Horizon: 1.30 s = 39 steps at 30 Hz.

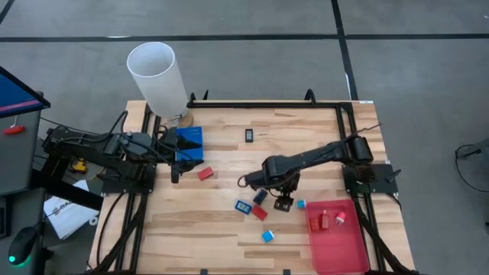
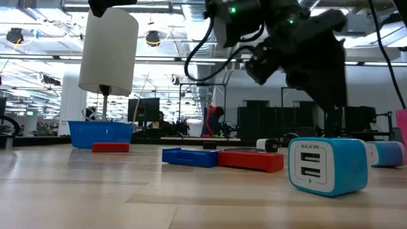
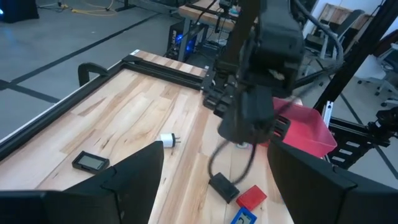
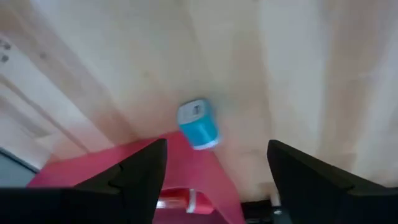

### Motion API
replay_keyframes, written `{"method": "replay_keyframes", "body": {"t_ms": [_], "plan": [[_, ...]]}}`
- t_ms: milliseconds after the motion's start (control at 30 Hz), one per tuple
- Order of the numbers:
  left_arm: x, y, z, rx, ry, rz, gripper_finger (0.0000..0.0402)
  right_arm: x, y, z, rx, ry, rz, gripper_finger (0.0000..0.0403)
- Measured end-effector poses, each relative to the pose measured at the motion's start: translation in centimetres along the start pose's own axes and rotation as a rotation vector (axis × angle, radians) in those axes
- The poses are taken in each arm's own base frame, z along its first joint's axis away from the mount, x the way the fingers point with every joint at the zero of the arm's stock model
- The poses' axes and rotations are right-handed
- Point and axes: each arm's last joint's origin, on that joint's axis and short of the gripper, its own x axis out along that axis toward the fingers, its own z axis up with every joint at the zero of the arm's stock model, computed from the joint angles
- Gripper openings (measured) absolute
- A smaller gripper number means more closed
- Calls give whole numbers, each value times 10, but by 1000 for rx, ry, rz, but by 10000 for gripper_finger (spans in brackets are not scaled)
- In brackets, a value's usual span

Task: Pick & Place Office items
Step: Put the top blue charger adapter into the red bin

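Note:
Small office pieces lie flat on the wooden table: a black one [image 1: 250, 135], a red one [image 1: 205, 173], a blue one [image 1: 244, 205], a black one [image 1: 260, 196], a red one [image 1: 260, 212] and light blue ones [image 1: 267, 236] [image 1: 301, 204]. Three red pieces [image 1: 324, 220] lie in the red tray [image 1: 340, 248]. My right gripper [image 1: 283, 202] hangs open above the table just left of the tray; its wrist view shows a light blue piece [image 4: 198, 124] ahead by the tray's corner [image 4: 186, 155]. My left gripper [image 1: 176, 174] waits open beside the blue bin [image 1: 188, 145].
A tall white cylinder [image 1: 157, 76] stands at the far left corner behind the bin. Black rails [image 1: 267, 103] frame the table's far edge and sides. A light blue charger block [image 2: 327, 165] sits close to the low camera. Bare wood lies along the near left part.

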Motion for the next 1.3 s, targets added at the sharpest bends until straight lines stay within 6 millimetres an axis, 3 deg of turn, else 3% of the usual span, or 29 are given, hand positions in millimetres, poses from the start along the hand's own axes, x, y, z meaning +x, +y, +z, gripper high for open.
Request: {"method": "replay_keyframes", "body": {"t_ms": [433,600,833,1300], "plan": [[-1,-1,1,-3,2,-31,284,34,15,13,-32,103,-51,292],[0,-1,1,-5,3,-37,284,39,18,12,-60,101,-72,293],[0,-1,1,-5,3,-38,284,60,16,2,-54,184,-121,293],[0,-1,1,-23,2,-39,284,73,19,2,-64,148,-139,292]]}}
